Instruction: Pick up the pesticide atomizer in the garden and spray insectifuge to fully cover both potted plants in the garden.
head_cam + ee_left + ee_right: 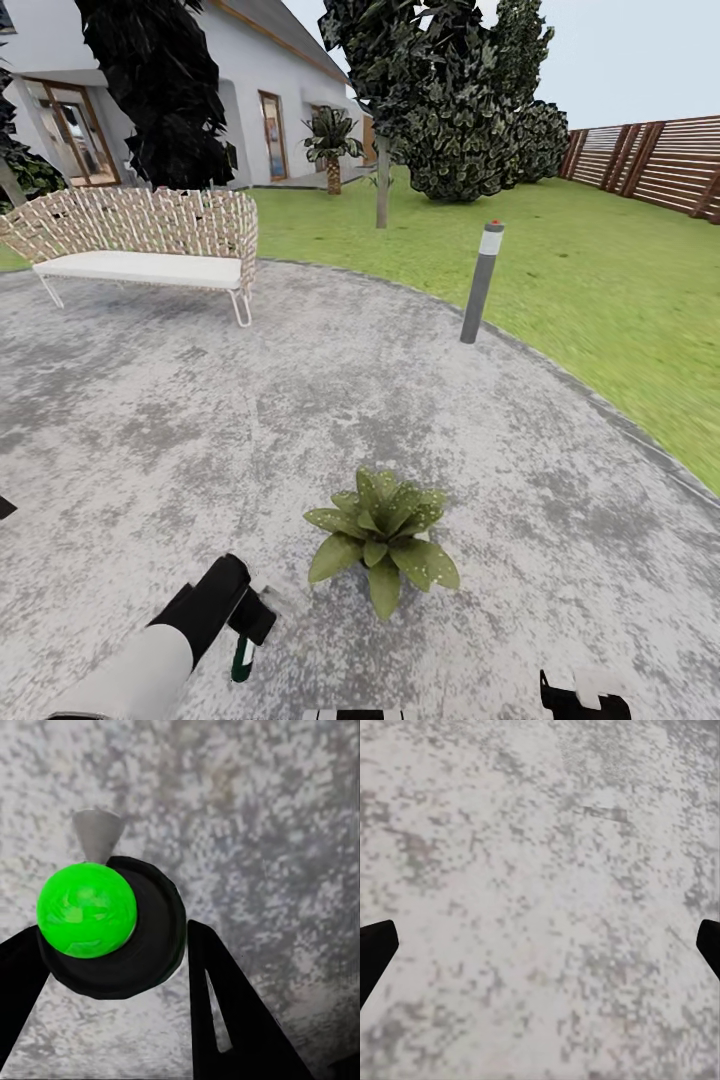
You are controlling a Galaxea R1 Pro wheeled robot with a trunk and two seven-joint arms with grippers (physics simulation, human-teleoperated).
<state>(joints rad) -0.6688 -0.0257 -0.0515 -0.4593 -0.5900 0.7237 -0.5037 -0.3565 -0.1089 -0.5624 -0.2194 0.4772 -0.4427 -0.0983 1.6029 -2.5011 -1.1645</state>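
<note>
The left gripper (112, 967) was closed on the pesticide atomizer (112, 926), its black fingers (240, 1020) pressed against either side of the dark body with the green spot, the pale nozzle pointing at the mottled stone patio (270, 832); in the head view that gripper (248, 625) hung low over the paving, near a potted plant (382, 535) that stood on the patio (300, 400). The right gripper (540, 945) was spread wide, its fingertips (375, 952) at opposite edges of its wrist view above bare stone. Farther out stood a woven bench (140, 240), a grey bollard light (481, 282), the lawn (600, 270), trees (450, 90), a white house (250, 90) and a slatted fence (650, 160).
</note>
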